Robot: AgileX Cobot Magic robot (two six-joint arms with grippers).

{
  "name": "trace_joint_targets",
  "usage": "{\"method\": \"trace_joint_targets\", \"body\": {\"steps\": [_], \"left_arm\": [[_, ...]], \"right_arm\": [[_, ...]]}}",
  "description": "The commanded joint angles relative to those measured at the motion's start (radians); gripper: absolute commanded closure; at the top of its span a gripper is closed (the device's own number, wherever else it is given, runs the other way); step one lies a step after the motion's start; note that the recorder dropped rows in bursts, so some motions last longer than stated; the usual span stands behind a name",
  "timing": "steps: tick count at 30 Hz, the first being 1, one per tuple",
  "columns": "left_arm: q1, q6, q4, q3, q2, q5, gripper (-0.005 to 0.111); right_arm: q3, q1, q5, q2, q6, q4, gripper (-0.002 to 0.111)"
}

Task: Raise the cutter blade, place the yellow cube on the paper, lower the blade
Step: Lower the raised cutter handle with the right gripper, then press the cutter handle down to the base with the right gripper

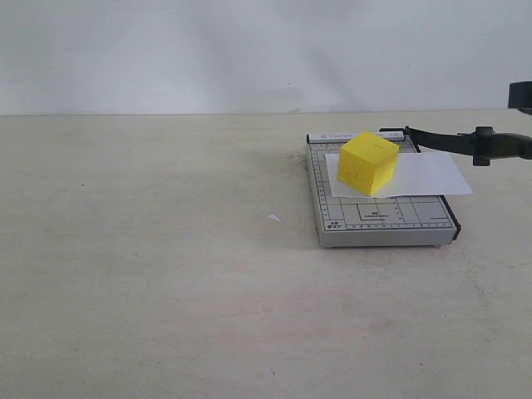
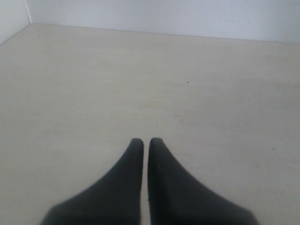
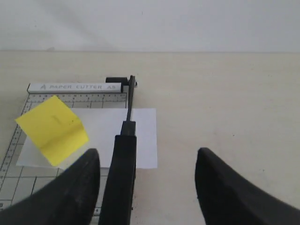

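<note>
The yellow cube (image 1: 368,162) stands on the white paper (image 1: 432,174), which lies on the grey gridded cutter board (image 1: 382,220). The cutter blade (image 1: 449,139) is raised off the board, and its thick handle (image 1: 501,145) points right. In the right wrist view my right gripper (image 3: 147,151) is open, with the blade handle (image 3: 123,173) between its fingers, close to one finger (image 3: 79,187). The cube (image 3: 54,129) and paper (image 3: 105,136) lie beyond that finger. My left gripper (image 2: 143,139) is shut and holds nothing, over bare table.
A small white scrap (image 1: 273,218) lies on the beige table (image 1: 150,249) left of the board. A white wall (image 1: 249,50) runs along the table's far edge. A dark part of the right arm (image 1: 521,96) shows at the right edge.
</note>
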Motion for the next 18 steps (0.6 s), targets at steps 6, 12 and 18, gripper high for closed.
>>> {"method": "trace_joint_targets", "body": {"steps": [6, 12, 18], "left_arm": [[-0.04, 0.002, 0.004, 0.003, -0.004, 0.002, 0.102], [-0.04, 0.002, 0.004, 0.003, -0.004, 0.002, 0.102], [-0.04, 0.002, 0.004, 0.003, -0.004, 0.002, 0.102]], "right_arm": [[-0.005, 0.021, 0.053, 0.07, 0.009, 0.004, 0.05], [-0.005, 0.021, 0.06, 0.079, 0.009, 0.004, 0.066], [-0.005, 0.021, 0.086, 0.079, 0.009, 0.004, 0.108]]}}
